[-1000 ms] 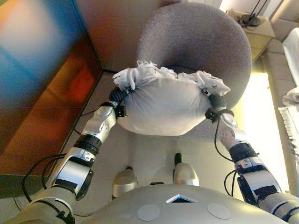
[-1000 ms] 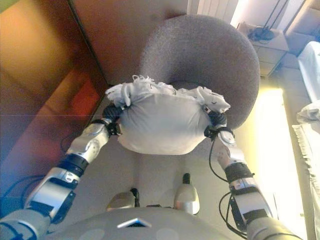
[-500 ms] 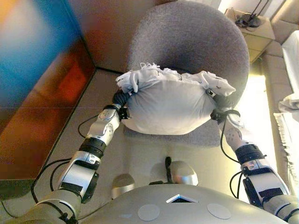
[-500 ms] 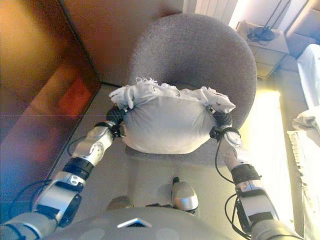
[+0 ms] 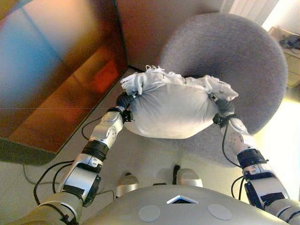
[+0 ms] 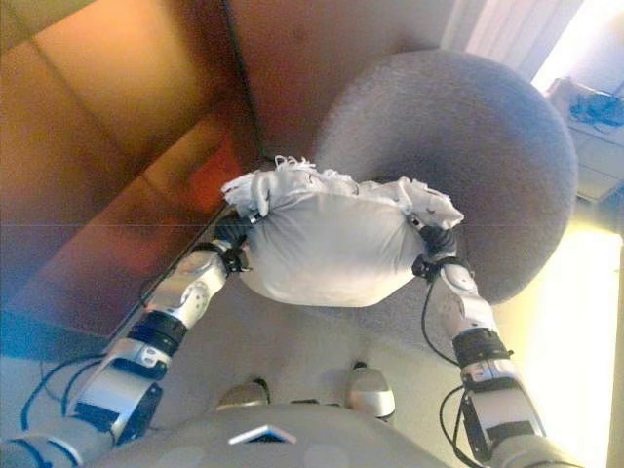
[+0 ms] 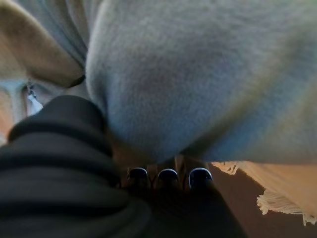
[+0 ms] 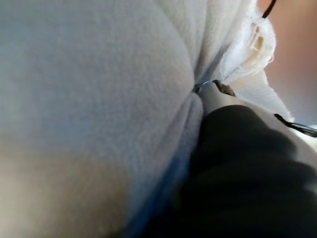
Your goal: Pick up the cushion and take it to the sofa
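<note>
Cushion held aloft between left hand and right hand, fingers gripping its ends; view has swung left; grey chair now further right; robot turning, sofa unseen.

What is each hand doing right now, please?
Left hand: pressed into the cushion, fingers curled under it.
Right hand: against the cushion's other end, fingers gripping it.

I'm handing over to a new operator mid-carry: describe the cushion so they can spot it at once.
Start from the big round grey armchair at upper right. In front of it, lifted clear of the floor, hangs the cushion, squeezed between the left robot hand and the right robot hand. It is the only pale, plump thing there, with a frayed white fringe along its far edge.
</note>
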Available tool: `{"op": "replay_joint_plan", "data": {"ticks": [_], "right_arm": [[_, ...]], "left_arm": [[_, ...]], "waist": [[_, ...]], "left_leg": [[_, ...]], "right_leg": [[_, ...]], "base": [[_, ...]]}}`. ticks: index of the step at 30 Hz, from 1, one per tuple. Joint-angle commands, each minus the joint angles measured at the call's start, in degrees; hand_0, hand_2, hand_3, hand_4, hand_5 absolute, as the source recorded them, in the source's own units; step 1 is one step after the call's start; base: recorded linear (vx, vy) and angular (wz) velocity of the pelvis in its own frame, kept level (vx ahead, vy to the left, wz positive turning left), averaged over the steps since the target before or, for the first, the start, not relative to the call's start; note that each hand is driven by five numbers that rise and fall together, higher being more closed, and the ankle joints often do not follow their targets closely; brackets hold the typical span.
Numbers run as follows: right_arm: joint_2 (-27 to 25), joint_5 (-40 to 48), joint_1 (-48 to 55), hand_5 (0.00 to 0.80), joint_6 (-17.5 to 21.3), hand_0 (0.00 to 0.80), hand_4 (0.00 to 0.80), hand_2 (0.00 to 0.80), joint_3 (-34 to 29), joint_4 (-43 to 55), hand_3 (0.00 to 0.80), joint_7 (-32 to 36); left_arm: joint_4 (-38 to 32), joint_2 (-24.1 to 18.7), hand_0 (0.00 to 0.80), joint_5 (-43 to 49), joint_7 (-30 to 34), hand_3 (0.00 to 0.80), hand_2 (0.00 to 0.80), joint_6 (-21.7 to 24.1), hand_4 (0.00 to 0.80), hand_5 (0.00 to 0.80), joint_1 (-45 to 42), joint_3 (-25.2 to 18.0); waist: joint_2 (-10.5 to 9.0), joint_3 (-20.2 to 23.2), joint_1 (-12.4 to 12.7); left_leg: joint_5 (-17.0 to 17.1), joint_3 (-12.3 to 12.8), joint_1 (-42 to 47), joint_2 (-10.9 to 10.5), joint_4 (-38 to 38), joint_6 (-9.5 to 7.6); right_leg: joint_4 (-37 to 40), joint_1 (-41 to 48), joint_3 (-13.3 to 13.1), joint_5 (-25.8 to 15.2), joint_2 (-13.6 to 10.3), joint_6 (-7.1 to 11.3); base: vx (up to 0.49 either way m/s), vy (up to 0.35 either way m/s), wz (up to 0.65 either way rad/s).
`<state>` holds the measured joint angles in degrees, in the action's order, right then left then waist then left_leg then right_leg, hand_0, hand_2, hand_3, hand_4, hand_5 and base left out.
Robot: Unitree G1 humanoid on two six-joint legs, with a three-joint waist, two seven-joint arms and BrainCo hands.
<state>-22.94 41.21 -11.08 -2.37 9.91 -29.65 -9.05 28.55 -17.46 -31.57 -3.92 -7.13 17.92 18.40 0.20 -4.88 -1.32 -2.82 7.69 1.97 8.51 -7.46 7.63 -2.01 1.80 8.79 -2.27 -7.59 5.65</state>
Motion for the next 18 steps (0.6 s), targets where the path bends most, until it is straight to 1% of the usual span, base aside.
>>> {"op": "replay_joint_plan", "data": {"ticks": [1,2,4,6,8,10,11,12,13,15,16,17,18], "right_arm": [[2.4,2.8,-5.1,0.8,7.1,0.8,0.8,0.8,-0.7,3.6,0.8,0.7],[3.0,2.2,-5.1,0.8,7.6,0.8,0.8,0.8,-0.6,3.4,0.8,0.5],[3.6,2.2,-5.4,0.8,8.2,0.8,0.8,0.8,-0.1,2.9,0.8,0.0],[4.2,2.0,-5.4,0.8,8.7,0.8,0.8,0.8,0.5,3.6,0.8,-0.3],[4.4,1.6,-5.8,0.8,8.7,0.8,0.8,0.8,0.8,3.5,0.8,-1.1],[4.5,1.1,-6.2,0.8,8.8,0.8,0.8,0.8,0.9,2.9,0.8,-1.7],[4.7,0.8,-6.4,0.8,8.8,0.8,0.8,0.8,0.9,2.3,0.8,-2.1],[4.8,0.6,-6.8,0.8,8.6,0.8,0.8,0.8,0.9,1.5,0.8,-2.5],[4.6,0.5,-7.1,0.8,8.5,0.8,0.8,0.8,0.6,0.9,0.8,-2.5],[3.7,0.4,-7.9,0.8,8.2,0.8,0.8,0.8,0.1,0.3,0.8,-3.0],[3.4,0.9,-8.5,0.8,8.0,0.8,0.8,0.8,-0.2,0.2,0.8,-3.2],[3.0,1.3,-9.2,0.8,7.9,0.8,0.8,0.8,-0.5,0.0,0.8,-3.4],[2.7,1.8,-9.9,0.8,7.9,0.8,0.8,0.8,-0.7,-0.3,0.8,-3.6]], "left_arm": [[-5.3,1.4,0.8,0.3,4.3,0.8,0.8,3.5,0.8,0.8,5.0,0.4],[-5.7,0.8,0.8,0.2,4.4,0.8,0.8,3.6,0.8,0.8,5.1,0.5],[-6.0,0.3,0.8,-0.2,3.9,0.8,0.8,3.6,0.8,0.8,5.1,0.9],[-5.2,-0.1,0.8,0.0,3.6,0.8,0.8,3.7,0.8,0.8,5.9,1.5],[-4.2,-0.1,0.8,-0.8,3.6,0.8,0.8,3.8,0.8,0.8,7.2,2.0],[-4.2,-0.1,0.8,-0.8,4.3,0.8,0.8,3.5,0.8,0.8,7.3,2.0],[-4.5,-0.1,0.8,-0.4,4.4,0.8,0.8,3.1,0.8,0.8,7.2,1.9],[-4.7,-0.1,0.8,0.0,4.6,0.8,0.8,2.8,0.8,0.8,7.0,2.0],[-4.8,-0.2,0.8,0.2,4.8,0.8,0.8,2.8,0.8,0.8,6.7,2.1],[-4.6,0.0,0.8,0.4,4.4,0.8,0.8,2.9,0.8,0.8,6.5,2.5],[-4.6,0.1,0.8,0.6,4.1,0.8,0.8,2.9,0.8,0.8,6.7,2.7],[-4.4,0.1,0.8,1.0,3.9,0.8,0.8,2.8,0.8,0.8,7.2,2.8],[-4.1,0.0,0.8,1.3,3.9,0.8,0.8,2.8,0.8,0.8,7.6,2.9]], "waist": [[-0.83,1.0,2.0],[-0.84,1.2,2.5],[-0.87,1.7,3.1],[-0.35,1.7,3.6],[-0.05,1.5,4.0],[-0.3,1.6,4.5],[-0.55,1.6,4.7],[-0.82,1.7,4.8],[-1.1,1.5,4.7],[-1.73,0.9,3.7],[-2.21,0.5,3.1],[-3.12,0.0,2.1],[-3.8,-0.5,1.3]], "left_leg": [[7.4,0.9,-9.1,0.1,2.8,-1.55],[6.0,0.8,-9.8,-0.3,0.5,-2.53],[4.9,1.0,-10.4,-1.4,-0.7,-4.08],[4.0,1.3,-10.5,-2.6,-1.4,-5.77],[3.3,1.1,-10.1,-3.5,-2.0,-6.7],[2.5,1.2,-9.5,-4.2,-2.5,-6.79],[2.2,1.3,-9.0,-4.5,-2.7,-6.66],[1.9,1.3,-8.2,-4.5,-2.8,-6.16],[1.7,1.0,-7.5,-4.4,-2.8,-5.49],[0.9,-0.1,-6.2,-3.7,-3.5,-4.06],[0.1,-0.7,-5.7,-3.4,-4.0,-3.52],[-1.2,-1.2,-5.3,-3.1,-4.5,-3.07],[-2.5,-1.6,-5.0,-2.7,-5.2,-2.9]], "right_leg": [[-6.8,4.9,0.7,8.4,-2.4,3.13],[-9.9,4.5,0.7,8.5,-4.1,3.7],[-15.0,3.3,0.3,7.4,-6.1,3.83],[-24.4,0.4,0.5,4.4,-8.2,3.36],[-29.7,-1.4,0.8,2.7,-9.5,2.65],[-28.6,-1.5,1.9,1.9,-10.6,2.44],[-27.0,-1.4,2.6,1.4,-11.3,2.49],[-23.6,-1.4,3.2,1.3,-11.9,2.6],[-20.1,-1.6,3.2,0.9,-12.1,2.79],[-13.1,-2.7,1.3,0.0,-11.8,3.47],[-10.1,-3.7,-0.3,-1.3,-11.4,4.19],[-6.7,-5.5,-2.7,-4.0,-11.3,5.57],[-4.8,-6.8,-4.5,-6.4,-11.2,6.57]], "base": [[0.149,0.183,0.04],[0.176,0.192,0.01],[0.148,0.178,0.04],[0.119,0.237,0.01],[0.142,0.189,-0.41],[0.169,0.064,-0.53],[0.207,-0.052,-0.11],[0.229,-0.129,-0.01],[0.249,-0.217,-0.12],[0.205,-0.257,-0.3],[0.195,-0.326,-0.35],[0.215,-0.375,-0.25],[0.223,-0.364,0.01]]}}
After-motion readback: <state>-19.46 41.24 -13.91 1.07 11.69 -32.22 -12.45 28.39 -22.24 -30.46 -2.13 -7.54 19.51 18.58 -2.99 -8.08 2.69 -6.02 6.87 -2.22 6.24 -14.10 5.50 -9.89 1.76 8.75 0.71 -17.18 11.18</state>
